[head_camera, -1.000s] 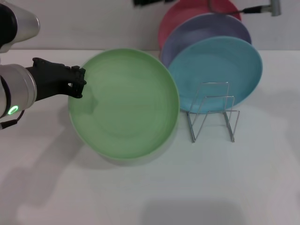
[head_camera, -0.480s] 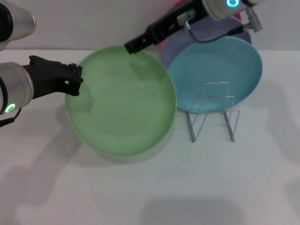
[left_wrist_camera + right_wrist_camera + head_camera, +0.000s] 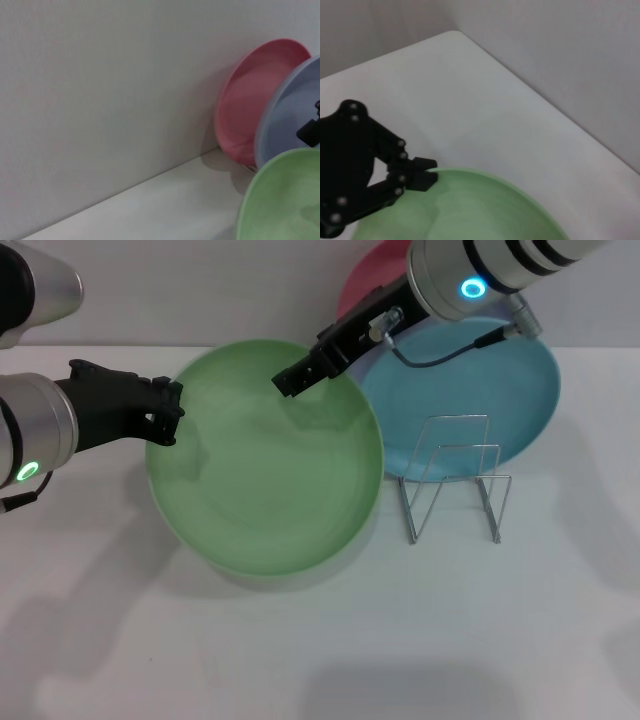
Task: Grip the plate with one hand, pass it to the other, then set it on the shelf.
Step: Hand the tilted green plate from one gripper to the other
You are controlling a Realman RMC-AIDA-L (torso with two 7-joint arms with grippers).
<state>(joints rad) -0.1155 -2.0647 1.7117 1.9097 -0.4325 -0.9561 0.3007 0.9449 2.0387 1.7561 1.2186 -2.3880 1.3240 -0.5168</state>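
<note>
- A pale-green plate [image 3: 265, 458] is held up off the white tabletop [image 3: 320, 640], tilted so its hollow face turns toward the head camera; its shadow lies on the tabletop beneath it.
- The left gripper [image 3: 165, 412], black, on a silver arm with a green light, is clamped on the plate's left rim; the right wrist view shows its fingertips pinched onto the edge [image 3: 420, 175]; gripping at the edge leaves the rest of the rim free for the other gripper to take.
- The right gripper [image 3: 292, 380], black, on a white arm with a cyan light ring, reaches in from above and behind to the plate's upper rim; it appears placed for the handover; whether its fingers are apart or together cannot be told.
- The shelf [image 3: 455, 480], a small silver wire rack with upright loops, stands on the tabletop just right of the plate, on the right arm's side, which is probably why the plate must change grippers.
- In the back of the rack, a turquoise plate [image 3: 490, 390], a lavender plate [image 3: 290, 110] and a pink plate [image 3: 250, 100] lean overlapping, the pink one nearest the wall [image 3: 200, 290].
</note>
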